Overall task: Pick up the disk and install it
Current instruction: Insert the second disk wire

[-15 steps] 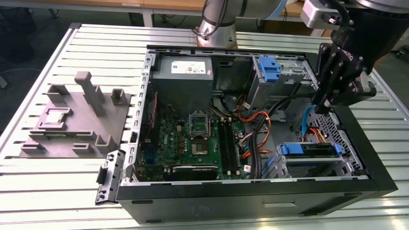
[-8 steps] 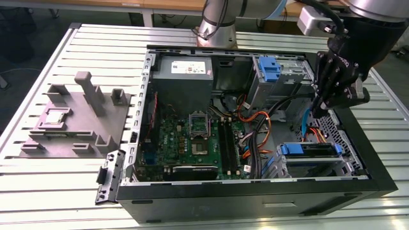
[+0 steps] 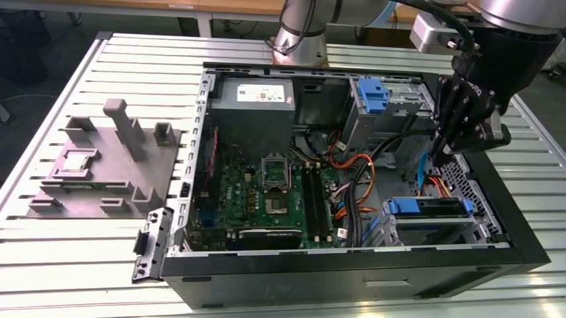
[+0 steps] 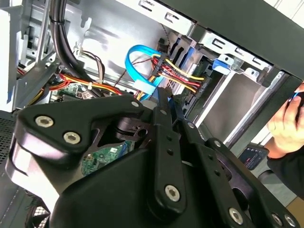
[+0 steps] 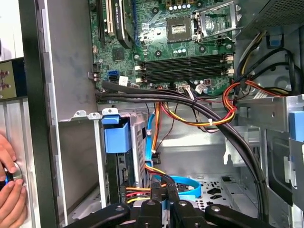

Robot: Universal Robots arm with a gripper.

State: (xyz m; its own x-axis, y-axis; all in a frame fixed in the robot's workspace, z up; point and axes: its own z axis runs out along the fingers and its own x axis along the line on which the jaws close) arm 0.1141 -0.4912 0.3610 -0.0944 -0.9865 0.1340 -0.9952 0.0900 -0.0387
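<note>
The disk (image 3: 431, 207) lies in the drive cage (image 3: 442, 232) at the case's front corner, on the exterior view's right. Its blue carrier frame shows round a dark top, and its label is hidden. In the first wrist view the disk (image 5: 117, 142) stands edge-on in the bay behind its blue frame end. My black gripper (image 3: 439, 156) hangs over the case above and behind the cage, apart from the disk. In both wrist views its fingers (image 4: 162, 109) are drawn together, and they hold a blue data cable. The power wires run just beyond the fingertips.
The open computer case (image 3: 354, 271) lies on a slatted table, with the motherboard (image 3: 265, 192), the grey power-supply box (image 3: 252, 99) and an upright blue latch (image 3: 375, 96) inside. A grey fixture (image 3: 106, 165) sits to the exterior view's left. A person's hand (image 5: 9, 180) rests outside the case wall.
</note>
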